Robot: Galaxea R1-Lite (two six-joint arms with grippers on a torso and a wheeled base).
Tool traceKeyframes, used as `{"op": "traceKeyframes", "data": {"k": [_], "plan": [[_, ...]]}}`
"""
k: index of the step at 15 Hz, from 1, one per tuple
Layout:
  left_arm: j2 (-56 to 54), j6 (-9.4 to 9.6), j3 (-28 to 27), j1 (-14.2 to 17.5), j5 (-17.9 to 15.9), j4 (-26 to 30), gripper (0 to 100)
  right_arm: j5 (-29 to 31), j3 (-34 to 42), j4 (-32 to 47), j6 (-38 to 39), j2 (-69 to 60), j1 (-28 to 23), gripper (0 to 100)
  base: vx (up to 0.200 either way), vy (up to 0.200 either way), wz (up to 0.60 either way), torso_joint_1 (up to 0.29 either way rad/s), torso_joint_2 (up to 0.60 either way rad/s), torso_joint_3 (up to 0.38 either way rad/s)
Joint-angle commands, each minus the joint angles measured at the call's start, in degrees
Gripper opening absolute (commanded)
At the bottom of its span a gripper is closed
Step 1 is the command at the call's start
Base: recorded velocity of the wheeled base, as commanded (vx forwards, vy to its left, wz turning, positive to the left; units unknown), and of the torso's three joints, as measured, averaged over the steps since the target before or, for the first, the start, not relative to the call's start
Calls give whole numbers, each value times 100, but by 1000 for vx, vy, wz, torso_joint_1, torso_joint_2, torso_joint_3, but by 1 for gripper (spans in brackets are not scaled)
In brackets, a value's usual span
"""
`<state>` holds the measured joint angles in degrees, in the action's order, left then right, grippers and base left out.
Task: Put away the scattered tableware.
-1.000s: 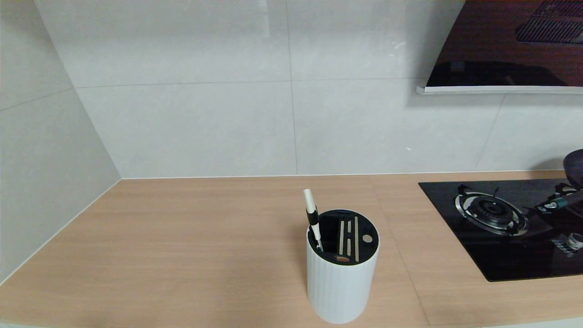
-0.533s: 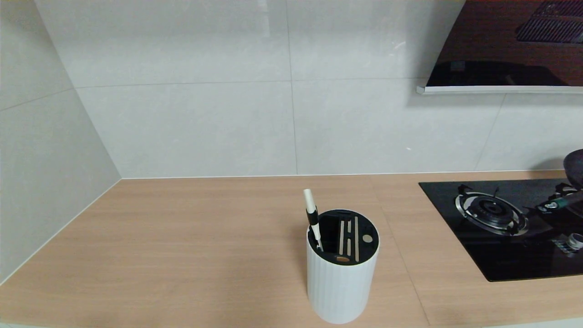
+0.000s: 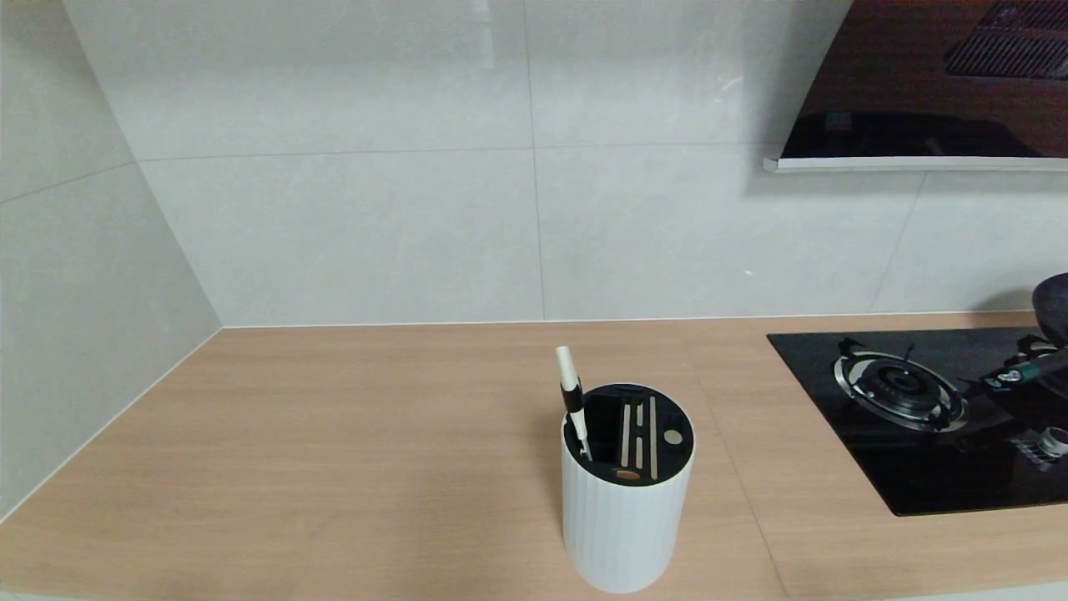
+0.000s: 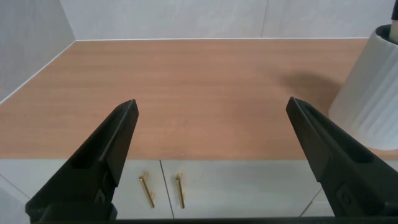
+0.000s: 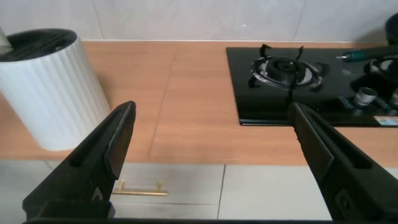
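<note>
With one utensil (image 3: 568,371) standing in the holder (image 3: 626,517) between them, the left gripper (image 4: 211,107) and right gripper (image 5: 211,108) gape empty, a green-handled item (image 3: 1018,371) beyond the right jaws apparently awaiting collection.

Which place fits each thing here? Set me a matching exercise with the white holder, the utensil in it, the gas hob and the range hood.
1 white holder
2 black-and-white utensil
3 gas hob
4 range hood

A mounted high at the right
B sticking out of the holder's top, tilted
C standing on the wooden counter, near its front edge
D set into the counter, right side

Pairs: 1-C, 2-B, 3-D, 4-A
</note>
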<state>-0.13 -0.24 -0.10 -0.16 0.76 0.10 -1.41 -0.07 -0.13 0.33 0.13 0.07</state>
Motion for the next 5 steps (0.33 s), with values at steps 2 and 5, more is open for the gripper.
{"op": "traceKeyframes", "data": {"k": [2,5], "plan": [[13,-2,1,7,-5,-10,100,1,-1,22,11,-5,1,100,0,0,0,0,0,0],[13,-2,1,-2,4,-1,100,-8,-1,22,2,-5,1,100,0,0,0,0,0,0]]}}
